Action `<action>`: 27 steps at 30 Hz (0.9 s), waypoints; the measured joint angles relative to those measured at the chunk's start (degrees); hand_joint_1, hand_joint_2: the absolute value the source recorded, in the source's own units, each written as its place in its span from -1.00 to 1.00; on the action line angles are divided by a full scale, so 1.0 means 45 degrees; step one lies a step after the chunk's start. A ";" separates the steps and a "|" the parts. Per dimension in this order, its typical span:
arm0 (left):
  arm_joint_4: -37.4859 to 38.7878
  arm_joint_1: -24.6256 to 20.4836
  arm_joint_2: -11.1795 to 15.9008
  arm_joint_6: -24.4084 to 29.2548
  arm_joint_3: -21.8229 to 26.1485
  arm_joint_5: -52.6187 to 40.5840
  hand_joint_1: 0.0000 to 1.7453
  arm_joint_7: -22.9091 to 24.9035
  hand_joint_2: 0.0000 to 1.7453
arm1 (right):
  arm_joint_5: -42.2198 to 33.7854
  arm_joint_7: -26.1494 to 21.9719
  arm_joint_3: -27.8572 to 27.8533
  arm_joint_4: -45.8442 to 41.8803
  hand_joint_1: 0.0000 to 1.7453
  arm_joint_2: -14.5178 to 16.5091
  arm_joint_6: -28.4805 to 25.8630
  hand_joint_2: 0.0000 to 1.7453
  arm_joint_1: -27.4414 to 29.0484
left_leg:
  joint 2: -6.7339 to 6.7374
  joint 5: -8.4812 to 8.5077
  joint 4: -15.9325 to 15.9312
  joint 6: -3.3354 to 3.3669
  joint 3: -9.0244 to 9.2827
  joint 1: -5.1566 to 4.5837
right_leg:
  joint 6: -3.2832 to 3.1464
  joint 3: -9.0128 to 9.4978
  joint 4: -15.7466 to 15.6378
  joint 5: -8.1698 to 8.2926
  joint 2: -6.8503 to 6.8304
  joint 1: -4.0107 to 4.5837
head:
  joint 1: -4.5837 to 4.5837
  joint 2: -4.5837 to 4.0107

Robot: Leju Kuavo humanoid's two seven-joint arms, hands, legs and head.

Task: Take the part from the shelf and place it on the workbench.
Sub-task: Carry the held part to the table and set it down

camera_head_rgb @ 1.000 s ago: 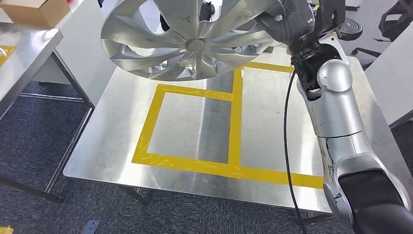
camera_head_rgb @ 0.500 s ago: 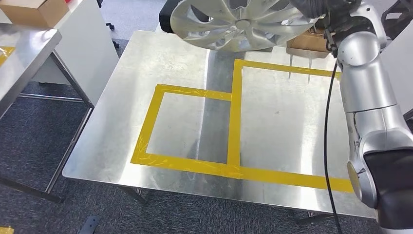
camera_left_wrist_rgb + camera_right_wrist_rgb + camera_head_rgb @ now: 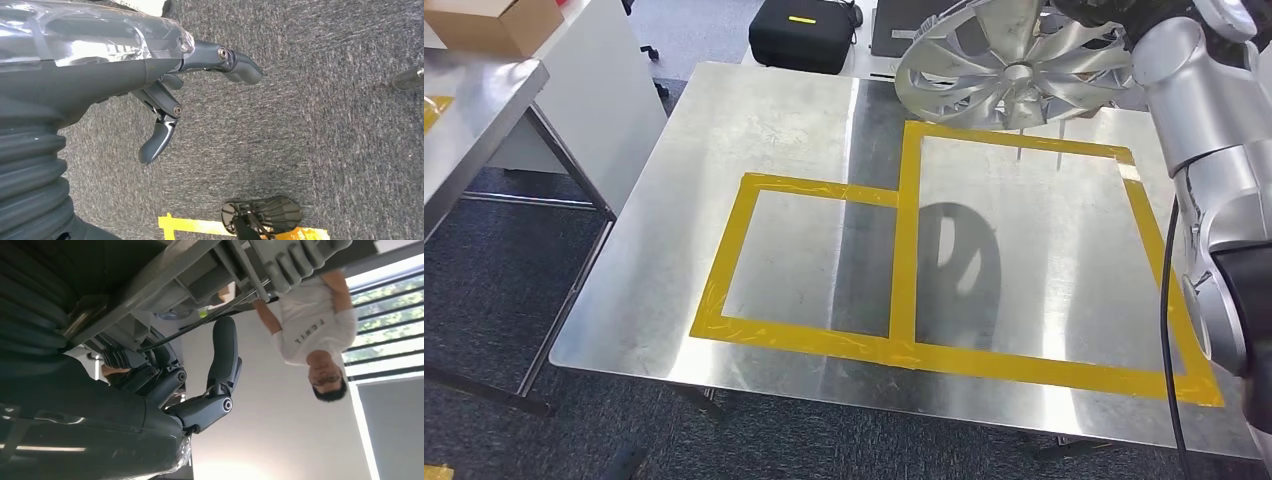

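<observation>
- Part: silver wheel cover [image 3: 1014, 70], multi-spoke, held tilted in the air over the far edge of the workbench [image 3: 774, 130]. Its dark shadow falls on the metal top inside the larger taped rectangle. No brand mark legible on its face.
- Workbench: bare steel top marked with yellow tape [image 3: 904, 230] forming two adjoining rectangles.
- Right hand [image 3: 200, 385]: in the right wrist view, dark fingers [image 3: 165, 380] curl against the grey ribbed underside of the wheel cover, with the thumb raised beside them; it appears to grip the rim, though the contact itself is partly hidden. In the head view the silver right arm [image 3: 1214, 150] reaches up to the cover.
- Left hand [image 3: 175, 90]: hanging over grey carpet, fingers [image 3: 157, 137] loosely spread and holding nothing.
- Person [image 3: 310, 335]: white shirt with short printed lettering, too small to read with confidence.
- Black case [image 3: 806, 35]: on the white table beyond the bench, small yellow label, text unreadable.
- Cardboard box [image 3: 494, 22]: on the neighbouring table.
</observation>
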 joint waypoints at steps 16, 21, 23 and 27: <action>0.0176 -0.0138 -0.0318 0.0001 0.0023 -0.0290 -1.00 -0.0067 1.00 | 0.1788 0.0233 0.2083 0.1749 1.00 -0.0068 0.0718 1.00 -0.0326 | -0.0009 0.0004 -0.0036 -0.0005 0.0031 0.0001 | 0.0001 0.0001 -0.0005 -0.0001 0.0008 0.0000 | -0.0027 0.0000; 0.0228 -0.0146 -0.0378 0.0004 0.0024 -0.0321 -1.00 -0.0019 1.00 | 0.1887 0.0289 0.2385 0.1971 1.00 -0.0070 0.0816 1.00 -0.0400 | -0.0013 0.0004 -0.0039 -0.0006 0.0034 0.0002 | 0.0001 0.0002 -0.0005 -0.0001 0.0008 0.0000 | -0.0029 0.0000; 0.0261 -0.0146 -0.0397 0.0001 0.0053 -0.0375 -1.00 0.0055 1.00 | 0.2104 0.0322 0.2531 0.2074 1.00 -0.0096 0.1026 1.00 -0.0419 | -0.0017 0.0004 -0.0039 -0.0006 0.0036 0.0003 | 0.0004 0.0003 -0.0006 -0.0003 0.0007 0.0000 | -0.0032 0.0000; 0.0347 -0.0142 -0.0448 0.0001 0.0249 -0.0470 -1.00 0.0159 1.00 | 0.2559 0.0616 0.2811 0.2296 1.00 -0.0136 0.1379 1.00 -0.0297 | -0.0029 0.0004 -0.0042 -0.0006 0.0040 0.0003 | 0.0015 0.0015 -0.0007 -0.0010 0.0005 0.0000 | -0.0024 0.0000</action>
